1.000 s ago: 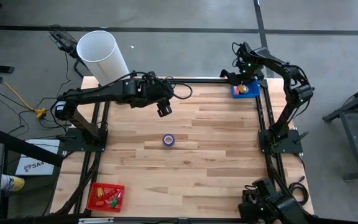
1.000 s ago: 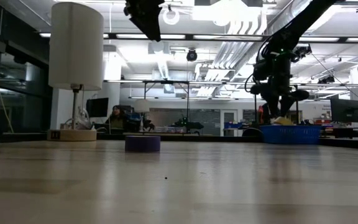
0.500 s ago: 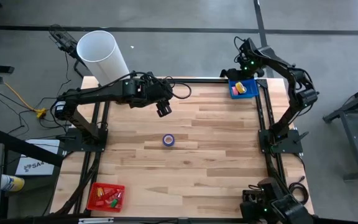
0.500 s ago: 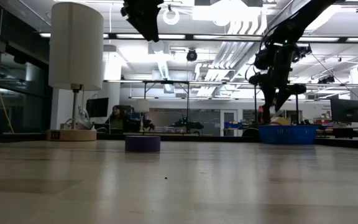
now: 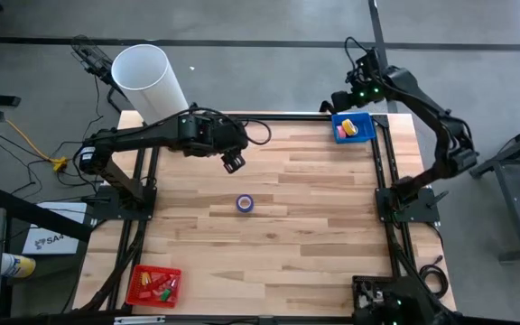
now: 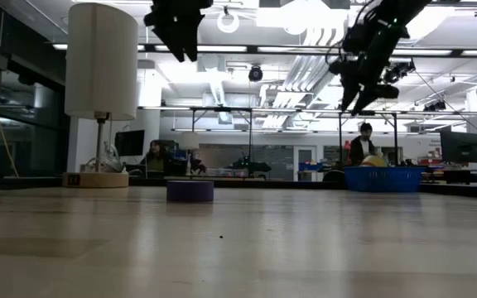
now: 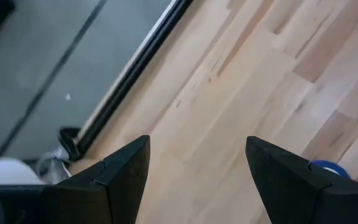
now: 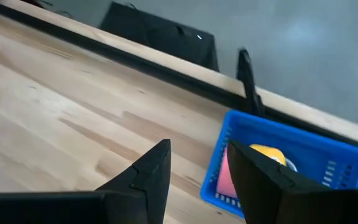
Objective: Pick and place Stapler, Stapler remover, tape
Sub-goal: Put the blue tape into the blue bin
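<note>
A purple tape roll (image 5: 245, 203) lies flat on the middle of the wooden table, seen in the low view as a short cylinder (image 6: 190, 190); its edge shows past my left fingers (image 7: 328, 168). My left gripper (image 5: 233, 162) (image 7: 197, 143) hangs open above the table, on the far side of that roll. My right gripper (image 5: 341, 97) (image 8: 197, 146) is open and raised near the far right corner, beside a blue basket (image 5: 366, 118). In that basket lie a yellow roll (image 8: 269, 154) and a pink roll (image 8: 225, 171). No stapler or stapler remover can be made out.
A red basket (image 5: 140, 277) with small items sits at the near left corner. A white lamp shade (image 5: 147, 77) stands at the far left corner, tall in the low view (image 6: 100, 62). Bare wood surrounds the purple roll. A black frame rail (image 8: 135, 53) runs along the far edge.
My right gripper has risen out of the blue basket and drawn back toward the far edge, leaving the yellow roll lying in the basket. My left gripper has shifted a little toward the table's left. The purple roll has stayed where it was.
</note>
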